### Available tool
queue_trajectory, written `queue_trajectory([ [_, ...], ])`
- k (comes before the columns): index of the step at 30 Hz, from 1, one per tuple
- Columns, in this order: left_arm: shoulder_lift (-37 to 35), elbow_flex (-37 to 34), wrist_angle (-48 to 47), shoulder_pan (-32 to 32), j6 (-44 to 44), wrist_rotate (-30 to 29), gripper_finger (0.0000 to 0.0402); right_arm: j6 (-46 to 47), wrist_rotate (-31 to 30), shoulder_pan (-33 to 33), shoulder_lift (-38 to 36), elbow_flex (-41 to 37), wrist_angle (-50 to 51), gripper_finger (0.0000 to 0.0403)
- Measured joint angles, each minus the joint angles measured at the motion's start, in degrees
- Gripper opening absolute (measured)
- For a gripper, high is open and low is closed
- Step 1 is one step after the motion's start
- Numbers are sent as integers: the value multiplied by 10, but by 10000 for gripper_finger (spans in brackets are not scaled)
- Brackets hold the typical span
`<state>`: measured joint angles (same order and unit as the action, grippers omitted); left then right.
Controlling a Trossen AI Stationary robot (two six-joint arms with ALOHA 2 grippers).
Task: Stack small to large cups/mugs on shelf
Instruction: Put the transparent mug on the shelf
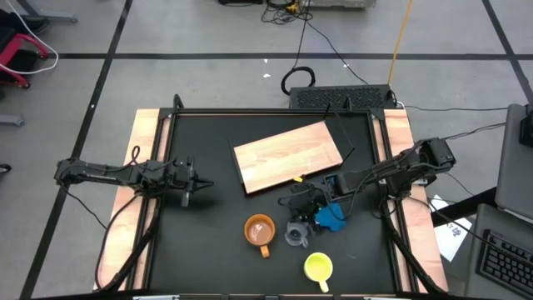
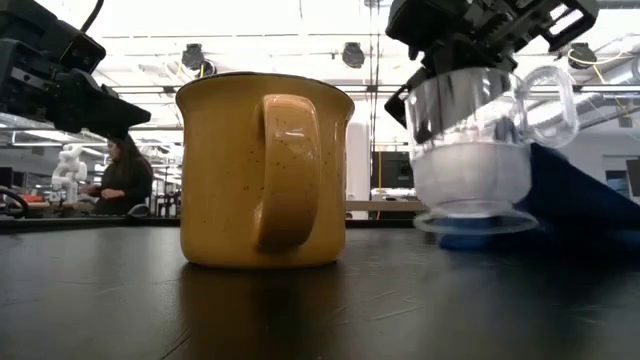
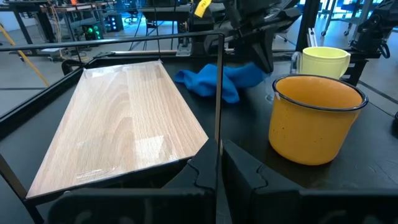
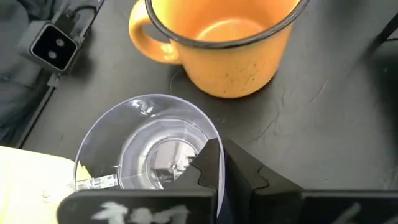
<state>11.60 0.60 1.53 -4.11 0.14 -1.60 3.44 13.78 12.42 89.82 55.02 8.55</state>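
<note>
The small clear glass cup (image 1: 297, 237) hangs in my right gripper (image 1: 299, 225), above the black table near its near edge. The orange mug (image 1: 260, 230) stands upright on its base just to the left of it, with its handle toward the near edge. The yellow mug (image 1: 318, 267) stands upright nearer the near edge. The wooden shelf board (image 1: 287, 157) lies flat, farther back at mid table. My left gripper (image 1: 196, 185) is shut and hovers at the table's left, pointing right, touching nothing. My right gripper holds the glass cup by its rim wall (image 4: 202, 127), one finger (image 4: 210, 163) inside the cup and the other outside. The fingers come from above, slanting in from the right. In the low view the cup is upright and its base (image 2: 475, 222) is lifted clear of the table.
A crumpled blue cloth (image 1: 331, 217) lies just right of the glass cup, under my right arm. Raised wooden rails run along the table's left and right sides. There is bare black tabletop between my left gripper and the orange mug.
</note>
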Motion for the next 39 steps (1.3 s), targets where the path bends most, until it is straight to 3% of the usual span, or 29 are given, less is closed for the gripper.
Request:
queue_trajectory([
  [16, 0, 0, 0, 0, 0, 0, 24, -10, 0, -7, -17, 51, 20, 1],
  [25, 0, 0, 0, 0, 0, 0, 24, 59, 0, -23, -36, 54, -50, 0],
  [39, 0, 0, 0, 0, 0, 0, 24, 53, -34, -42, -45, 53, 2, 0],
])
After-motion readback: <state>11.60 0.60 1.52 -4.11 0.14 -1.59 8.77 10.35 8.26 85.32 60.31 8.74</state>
